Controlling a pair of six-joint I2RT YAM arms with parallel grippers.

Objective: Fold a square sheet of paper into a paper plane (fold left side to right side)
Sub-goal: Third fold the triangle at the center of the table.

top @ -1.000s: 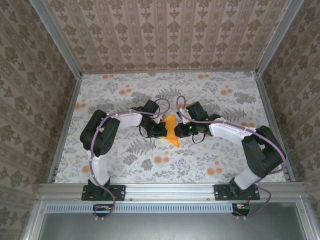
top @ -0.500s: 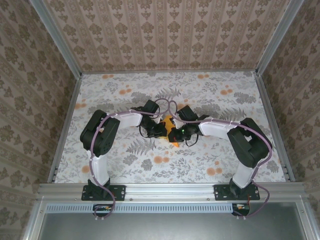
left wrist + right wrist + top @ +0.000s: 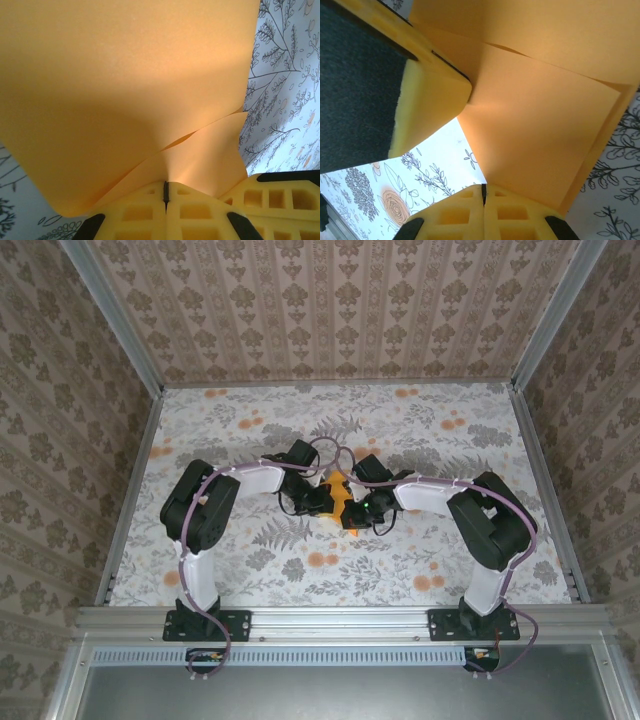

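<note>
My left hand (image 3: 166, 192), fingers pressed tight together, pinches one edge of the folded orange paper (image 3: 125, 90). My right hand (image 3: 483, 192), likewise clamped, pinches another edge. The paper spans between both hands, over the middle of the flowered desk (image 3: 420, 430).

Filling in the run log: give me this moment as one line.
left gripper: shut on square sheet of paper | right gripper: shut on same sheet | sheet: bent, creased | place: table centre
</note>
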